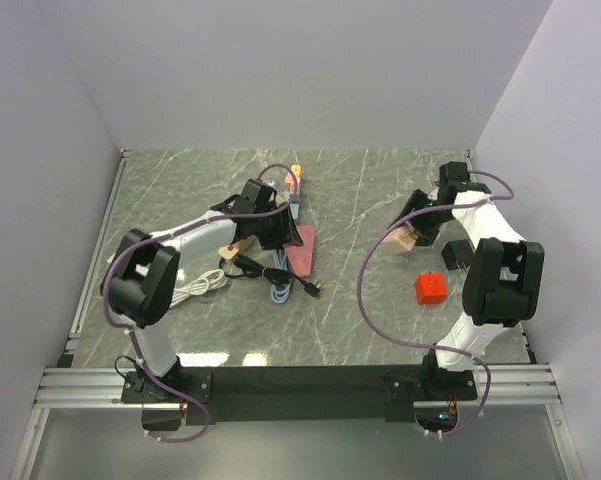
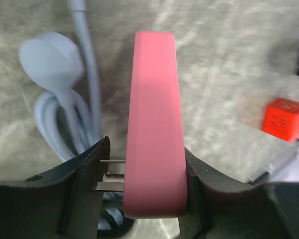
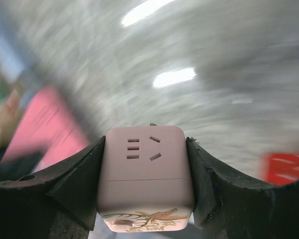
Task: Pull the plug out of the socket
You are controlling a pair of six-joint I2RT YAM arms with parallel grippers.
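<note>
Top view: near the middle of the table, the left gripper grips the plug. Toward the right edge, the right gripper grips the socket, well apart from it. The pull looks finished; each piece should be lowered flat before release.

Left wrist: the fingers clamp a slim, rounded pink slab, its bare prongs against the left finger.

Right wrist: the fingers pinch a pale pink cube, its empty slots facing the camera.
</note>
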